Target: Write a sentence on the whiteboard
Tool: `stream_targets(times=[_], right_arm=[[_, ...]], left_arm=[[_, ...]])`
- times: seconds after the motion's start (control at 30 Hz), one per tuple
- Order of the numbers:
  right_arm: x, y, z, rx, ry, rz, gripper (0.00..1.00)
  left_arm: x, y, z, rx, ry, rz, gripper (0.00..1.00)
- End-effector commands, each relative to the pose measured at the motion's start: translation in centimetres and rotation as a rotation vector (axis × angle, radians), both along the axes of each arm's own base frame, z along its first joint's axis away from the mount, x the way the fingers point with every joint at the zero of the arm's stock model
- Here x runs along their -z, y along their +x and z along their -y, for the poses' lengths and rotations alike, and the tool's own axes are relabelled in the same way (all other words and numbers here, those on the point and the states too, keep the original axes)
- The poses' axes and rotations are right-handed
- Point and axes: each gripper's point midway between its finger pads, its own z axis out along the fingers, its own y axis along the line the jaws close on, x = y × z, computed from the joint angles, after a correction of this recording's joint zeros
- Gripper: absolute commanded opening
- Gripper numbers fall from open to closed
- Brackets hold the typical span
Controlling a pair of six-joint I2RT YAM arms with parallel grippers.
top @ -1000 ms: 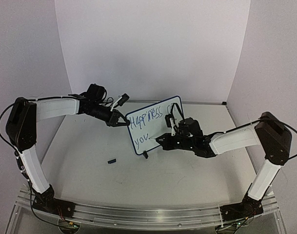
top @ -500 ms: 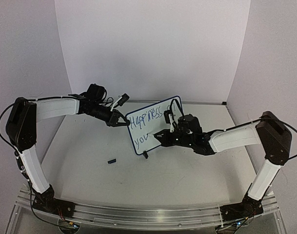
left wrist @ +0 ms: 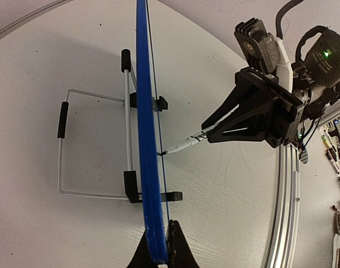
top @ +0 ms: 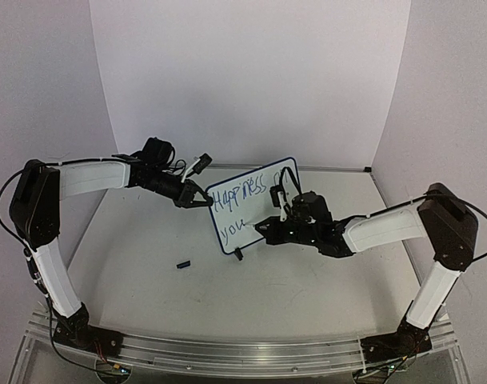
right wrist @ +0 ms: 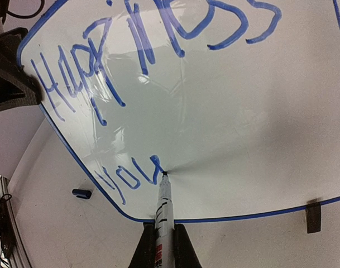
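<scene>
White table carries the upright whiteboard. Left end effector pinches its rim. Right end effector pinches a marker, tip touching the sentence.

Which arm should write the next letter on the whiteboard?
The right arm. The right gripper holds the marker with its tip on the whiteboard, right after "you" in the sentence. The left gripper only clamps the whiteboard's edge and has no pen.

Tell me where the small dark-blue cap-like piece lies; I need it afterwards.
In the top view the small dark-blue cap-like piece lies on the table, left of centre, near the lower left corner of the white blue-rimmed whiteboard.
</scene>
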Motion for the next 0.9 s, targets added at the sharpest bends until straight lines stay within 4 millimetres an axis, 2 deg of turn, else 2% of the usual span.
stream_targets(times=[0.0,0.27,0.67,0.87], right_arm=[[1.2,0.4,0.6,0.035,-0.018,-0.005,0.00],[1.1,0.8,0.9,0.054,-0.027,0.008,0.00],[-3.2,0.3,1.0,0.033,0.033,0.074,0.00],[-3.9,0.3,0.5,0.015,0.053,0.079,0.00]], left_arm=[[3.1,-1.1,-0.4,0.010,0.119,-0.017,0.00],[3.0,-1.1,-0.3,0.010,0.120,-0.015,0.00],[3.0,-1.1,-0.4,0.010,0.120,-0.013,0.00],[2.9,-1.1,-0.4,0.009,0.119,-0.011,0.00]])
